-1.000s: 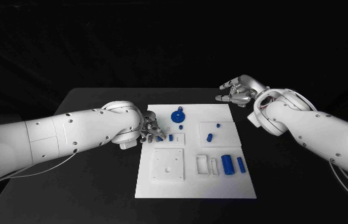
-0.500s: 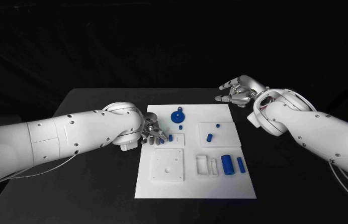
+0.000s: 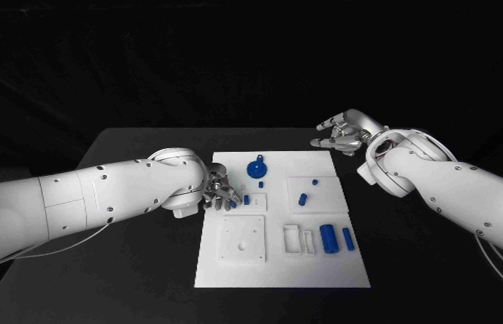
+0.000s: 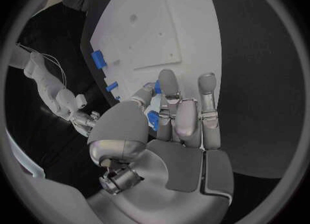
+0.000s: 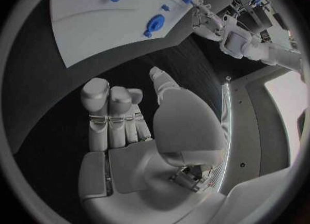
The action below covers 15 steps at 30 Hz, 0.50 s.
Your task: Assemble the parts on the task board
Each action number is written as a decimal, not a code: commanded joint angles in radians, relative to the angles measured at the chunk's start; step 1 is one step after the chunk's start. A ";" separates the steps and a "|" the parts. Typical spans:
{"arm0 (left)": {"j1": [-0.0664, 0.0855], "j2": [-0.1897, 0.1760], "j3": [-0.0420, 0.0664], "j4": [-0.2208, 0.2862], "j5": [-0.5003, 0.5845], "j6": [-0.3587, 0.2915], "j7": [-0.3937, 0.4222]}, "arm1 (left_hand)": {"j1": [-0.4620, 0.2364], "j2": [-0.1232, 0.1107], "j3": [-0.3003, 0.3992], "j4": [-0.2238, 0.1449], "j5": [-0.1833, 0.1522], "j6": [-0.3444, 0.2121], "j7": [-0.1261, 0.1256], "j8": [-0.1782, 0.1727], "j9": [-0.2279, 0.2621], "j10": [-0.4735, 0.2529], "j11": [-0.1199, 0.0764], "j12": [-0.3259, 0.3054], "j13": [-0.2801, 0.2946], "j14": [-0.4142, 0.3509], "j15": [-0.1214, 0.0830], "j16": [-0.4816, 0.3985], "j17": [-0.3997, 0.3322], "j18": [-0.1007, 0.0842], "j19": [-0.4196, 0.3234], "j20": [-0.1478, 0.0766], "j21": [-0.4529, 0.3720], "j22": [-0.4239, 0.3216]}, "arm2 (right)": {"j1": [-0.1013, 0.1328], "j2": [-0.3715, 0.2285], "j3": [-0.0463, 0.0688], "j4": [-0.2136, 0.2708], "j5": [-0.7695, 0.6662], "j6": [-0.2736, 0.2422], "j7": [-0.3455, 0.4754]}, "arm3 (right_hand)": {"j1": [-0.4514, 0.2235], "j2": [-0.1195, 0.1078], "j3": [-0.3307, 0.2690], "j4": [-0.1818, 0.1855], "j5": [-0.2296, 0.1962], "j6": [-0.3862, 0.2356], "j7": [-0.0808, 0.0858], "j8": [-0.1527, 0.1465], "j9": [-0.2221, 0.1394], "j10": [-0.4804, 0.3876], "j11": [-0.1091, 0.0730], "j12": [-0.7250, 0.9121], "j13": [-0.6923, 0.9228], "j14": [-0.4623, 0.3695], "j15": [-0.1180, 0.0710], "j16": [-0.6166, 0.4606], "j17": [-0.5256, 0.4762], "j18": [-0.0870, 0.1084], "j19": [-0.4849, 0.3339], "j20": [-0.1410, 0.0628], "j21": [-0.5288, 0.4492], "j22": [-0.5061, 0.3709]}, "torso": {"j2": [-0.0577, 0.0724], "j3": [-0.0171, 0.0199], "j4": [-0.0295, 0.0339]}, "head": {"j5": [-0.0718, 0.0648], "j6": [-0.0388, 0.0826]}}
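The white task board [image 3: 283,266] lies in the middle of the black table. My left hand [image 3: 217,190] is down at the board's left edge, and its thumb and a finger pinch a small blue part [image 4: 153,120] beside a second small part [image 3: 246,200]. My left hand [image 4: 168,131] has its other fingers bent over the board [image 4: 161,22]. My right hand [image 3: 341,134] hovers beyond the board's far right corner with nothing in it. In the right wrist view my right hand [image 5: 129,126] has its fingers curled in.
A blue wheel [image 3: 256,168] stands near the board's far edge. A white block [image 3: 315,192] carries two small blue pegs. Two blue cylinders [image 3: 328,237] lie at the near right, beside white frames [image 3: 299,238] and a white square plate [image 3: 243,240].
My left hand has stayed in place, closed on the small blue part. My right hand has stayed still.
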 commanded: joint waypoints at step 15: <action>0.000 -0.012 0.001 0.020 -0.063 -0.060 0.022 | 0.017 0.023 0.087 -0.088 0.006 0.001 -0.012 0.003 0.001 0.045 -0.012 -0.002 -0.006 0.005 -0.001 0.000 -0.006 0.017 -0.001 0.003 0.008 0.019 | -0.002 0.001 0.001 0.000 -0.002 0.007 0.010 | -0.012 0.004 0.001 -0.002 0.006 0.003 0.000 -0.006 -0.001 -0.002 0.000 -0.001 -0.001 0.000 0.000 -0.005 -0.001 0.012 0.002 0.000 -0.003 0.102 | 0.000 -0.0011 0.0006 | -0.002 -0.003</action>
